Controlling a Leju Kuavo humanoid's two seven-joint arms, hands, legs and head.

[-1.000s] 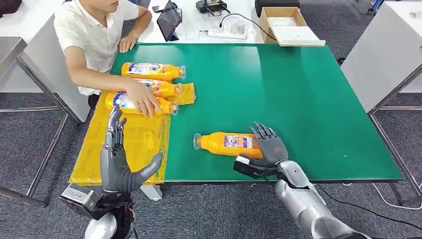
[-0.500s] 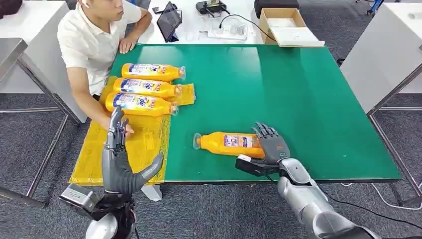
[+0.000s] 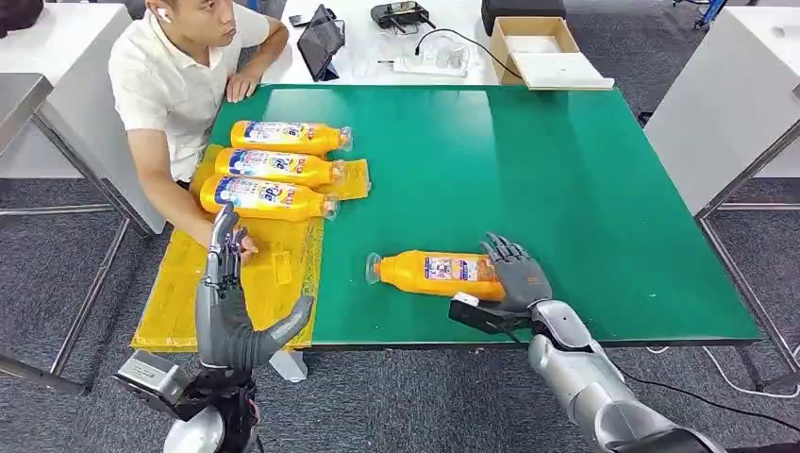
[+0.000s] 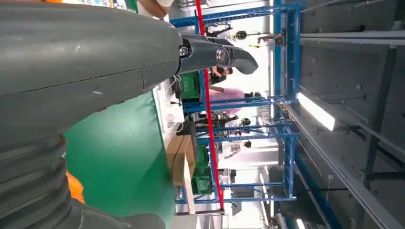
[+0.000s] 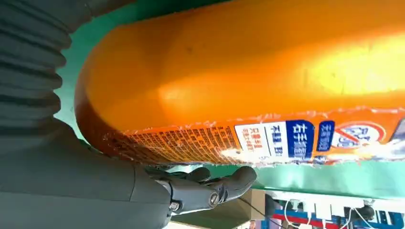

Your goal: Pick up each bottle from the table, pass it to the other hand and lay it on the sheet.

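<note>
Orange bottle (image 3: 436,272) lying on its side on the green desk (image 3: 566,189) near the front edge, right hand (image 3: 517,278) against its base end, fingers (image 3: 505,250) spread over it. Close up in the right wrist view: label print, thumb beneath; not a closed grip. Left hand (image 3: 231,302) raised by the front left corner over the yellow sheet (image 3: 179,293), fingers wide, holding nothing. Three bottles (image 3: 274,170) on the sheet's far end, beside a seated person (image 3: 179,75).
</note>
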